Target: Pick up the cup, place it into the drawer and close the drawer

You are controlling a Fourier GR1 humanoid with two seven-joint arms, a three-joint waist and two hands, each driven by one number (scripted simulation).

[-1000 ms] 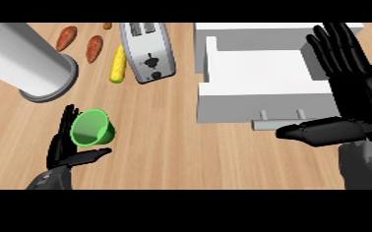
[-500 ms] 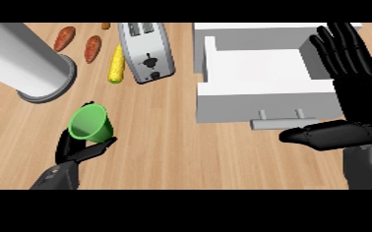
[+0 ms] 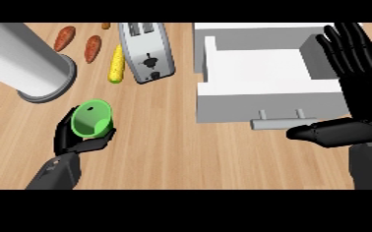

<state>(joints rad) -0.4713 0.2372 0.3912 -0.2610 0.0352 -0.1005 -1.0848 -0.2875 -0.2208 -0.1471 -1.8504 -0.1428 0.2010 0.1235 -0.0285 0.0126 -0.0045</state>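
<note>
Head view: curling left hand (image 3: 76, 140) around green cup (image 3: 93, 119), holding it tilted over counter (image 3: 167, 142), well left of open drawer (image 3: 265, 69); resting right hand (image 3: 349, 64), fingers spread, beside drawer.

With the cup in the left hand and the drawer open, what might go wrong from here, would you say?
The green cup sits tilted in the left hand, so it might slip on the way. The open drawer lies across the counter, and the toaster stands near that path. The right hand hovers over the drawer's right side and could block the placement.
</note>
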